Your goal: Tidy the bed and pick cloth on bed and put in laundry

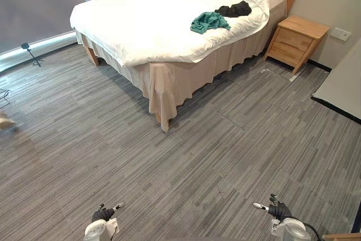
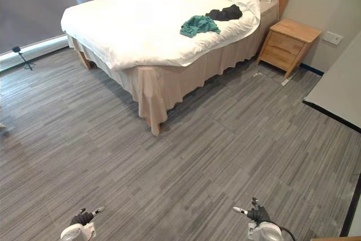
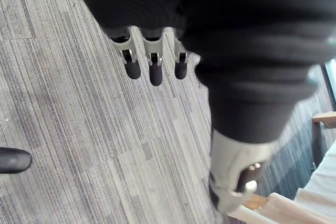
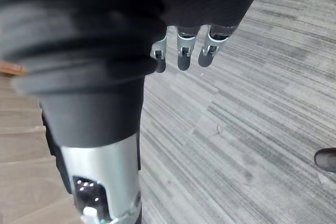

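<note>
Both my left robot hand and right robot hand hang low, fingers loose, holding nothing. The crumpled green cloth and the small black cloth lie on the big white bed, far ahead and a bit toward my right robot hand's side.

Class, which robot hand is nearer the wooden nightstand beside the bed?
Right. The right hand is over the floor with the nightstand far ahead of it; the left hand is further away, off to the left.
</note>
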Robot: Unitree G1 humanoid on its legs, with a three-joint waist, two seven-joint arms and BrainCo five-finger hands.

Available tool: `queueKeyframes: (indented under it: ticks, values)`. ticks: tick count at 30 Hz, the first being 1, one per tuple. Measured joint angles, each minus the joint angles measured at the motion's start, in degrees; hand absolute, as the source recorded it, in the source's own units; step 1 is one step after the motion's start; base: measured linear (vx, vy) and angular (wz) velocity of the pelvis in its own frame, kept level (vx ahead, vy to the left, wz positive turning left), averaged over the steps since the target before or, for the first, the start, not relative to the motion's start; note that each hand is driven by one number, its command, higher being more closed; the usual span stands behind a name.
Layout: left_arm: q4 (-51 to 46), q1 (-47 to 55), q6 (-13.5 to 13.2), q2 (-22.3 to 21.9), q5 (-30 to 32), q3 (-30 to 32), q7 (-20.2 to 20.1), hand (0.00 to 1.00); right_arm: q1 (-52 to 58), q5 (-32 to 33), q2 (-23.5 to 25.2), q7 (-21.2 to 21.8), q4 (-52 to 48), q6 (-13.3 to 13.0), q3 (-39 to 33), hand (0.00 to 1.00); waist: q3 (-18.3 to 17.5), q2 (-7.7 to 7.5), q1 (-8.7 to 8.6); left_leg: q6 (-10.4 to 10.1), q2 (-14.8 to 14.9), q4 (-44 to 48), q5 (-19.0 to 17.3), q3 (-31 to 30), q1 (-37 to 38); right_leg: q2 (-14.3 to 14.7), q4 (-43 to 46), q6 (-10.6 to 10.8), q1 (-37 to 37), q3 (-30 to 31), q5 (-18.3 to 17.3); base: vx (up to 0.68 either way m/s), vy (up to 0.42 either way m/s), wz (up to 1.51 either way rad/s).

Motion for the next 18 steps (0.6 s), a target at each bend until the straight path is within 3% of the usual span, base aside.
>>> queueKeyframes:
  ticks: [1, 3, 4, 5, 7, 8, 10, 12, 13, 14, 15, 16, 17, 18]
  values:
    - [0.2, -0.1, 0.0, 0.1, -0.2, -0.6, 0.0, 0.0, 0.1, 0.0, 0.1, -0.1, 0.0, 0.0, 1.2, 0.0, 1.0, -0.79, 0.04, 0.4, -0.1, 1.7, -1.3, 0.5, -0.1, -1.2, 8.8, 1.2, -4.3, -0.4, -0.7, -0.13, 0.01, -0.24]
    - [1.9, 0.1, -0.1, 1.0, -1.1, -0.6, 0.0, 0.0, 0.3, 0.0, 1.2, 0.0, 0.1, 0.1, 3.0, 0.0, 2.1, -1.69, 0.18, 0.9, -0.6, 4.6, -4.3, 1.7, 0.1, -5.8, 25.7, -1.4, -11.6, -4.0, 0.0, -0.1, 0.021, -0.3]
    - [2.4, 0.3, 0.2, 1.4, -1.1, -0.6, 0.0, 0.0, 0.3, 0.0, 1.6, 0.1, 0.8, 0.2, 3.0, 0.0, 2.8, -2.32, 0.05, 0.8, -0.6, 5.1, -5.1, 1.7, 1.5, -7.0, 29.3, -0.1, -13.3, -5.2, -1.5, 0.08, 0.01, -0.2]
    - [2.5, 0.2, 0.4, 1.8, -1.1, -0.6, -0.2, 0.0, 0.6, 0.0, 2.0, 0.1, 1.1, 0.6, 3.0, 0.0, 3.1, -2.33, -0.2, 0.4, 0.5, 6.1, -6.2, 1.5, 2.5, -6.7, 28.0, 1.3, -14.5, -5.3, -3.0, 0.19, -0.038, -0.01]
    - [2.4, -0.5, 0.5, 2.4, -1.1, -0.6, -1.0, 0.0, 0.8, 0.1, 2.2, 0.2, 1.1, 0.7, 3.0, 0.0, 3.7, -1.17, -1.33, -0.7, 3.6, 7.6, -7.4, 0.2, 2.6, -4.5, 18.8, 1.1, -15.5, -6.3, -2.6, 0.26, -0.115, 0.29]
    - [2.3, -1.5, 0.6, 3.2, -1.0, -0.3, -2.7, 0.0, 0.8, 0.4, 2.2, 0.6, 0.5, 0.8, 3.0, 0.0, 4.5, -0.39, -2.07, -1.8, 6.2, 7.4, -7.9, -0.8, 2.6, -2.3, 1.4, 1.2, -16.0, -6.2, 3.8, 0.29, -0.148, 0.38]
    - [2.0, -1.8, 0.6, 4.1, -1.0, 0.4, -4.0, 0.0, 1.2, 0.5, 2.3, 0.7, 0.0, 0.7, 3.0, 0.0, 4.7, -1.48, -2.18, -3.2, 6.2, 7.0, -8.1, -1.3, 2.8, -3.1, -8.2, 2.8, -17.8, -4.5, 8.8, 0.32, -0.195, 0.23]
    - [2.0, -1.6, 0.5, 5.5, -1.0, 1.4, -5.2, 0.0, 2.3, 0.4, 2.5, 0.5, -0.7, 0.7, 2.9, 0.0, 6.4, -3.49, -2.34, -6.5, 6.2, 7.8, -9.9, -2.1, 5.1, -5.7, -12.2, 4.2, -19.0, 0.1, 11.3, 0.38, -0.302, 0.28]
    - [2.0, -1.4, 0.4, 5.4, -1.0, 3.0, -5.6, 0.0, 3.5, 0.2, 2.4, 0.4, -0.7, 0.8, 2.8, 0.0, 7.1, -3.11, -2.33, -7.2, 7.7, 7.9, -12.7, -2.9, 7.9, -5.8, -10.8, 4.0, -18.3, 0.6, 15.4, 0.48, -0.389, 0.51]
    - [2.0, -1.4, 0.3, 4.8, -1.0, 3.6, -5.9, 0.0, 3.8, 0.2, 2.1, 0.3, -0.9, 0.8, 2.4, 0.0, 7.0, -0.77, -2.58, -6.0, 11.2, 7.6, -14.4, -3.1, 9.4, -3.7, -4.0, 3.9, -19.6, -0.6, 15.7, 0.62, -0.474, 0.56]
    - [1.9, -1.3, 0.1, 4.7, -1.0, 3.9, -6.8, 0.0, 4.3, 0.2, 2.3, 0.4, -1.5, 0.8, 1.9, 0.0, 6.1, 0.67, -2.89, -2.5, 12.4, 7.3, -15.2, -3.9, 9.5, -2.5, 0.9, 2.7, -21.8, -1.8, 14.6, 0.55, -0.39, 0.39]
    - [1.9, -0.8, -0.3, 4.6, -1.0, 5.0, -6.9, 0.0, 4.4, 0.2, 2.4, 0.6, -1.7, 0.7, 1.5, 0.0, 5.6, 1.13, -2.45, -0.4, 12.8, 9.0, -13.5, -5.0, 9.4, -2.2, 4.5, 0.3, -23.4, -2.2, 13.1, 0.54, -0.396, -0.14]
    - [1.9, -0.1, -0.3, 3.5, -1.1, 6.1, -6.7, 0.0, 2.9, 0.2, 2.4, 1.0, -1.8, 0.8, 0.7, 0.0, 5.3, 2.3, -1.72, -1.8, 15.0, 18.2, -8.3, -5.9, 5.3, -0.7, 5.5, -3.5, -23.1, -3.1, 11.1, 0.43, -0.329, -0.31]
    - [2.0, 0.5, -0.3, 2.9, -1.2, 6.2, -6.8, 0.0, 2.5, -0.2, 2.3, 1.1, -1.9, 0.7, 0.7, 0.0, 5.0, 2.89, -1.69, -0.9, 16.1, 23.4, -5.4, -6.4, 2.7, 0.1, 4.7, -3.9, -22.0, -3.4, 10.7, 0.68, -0.465, -0.14]
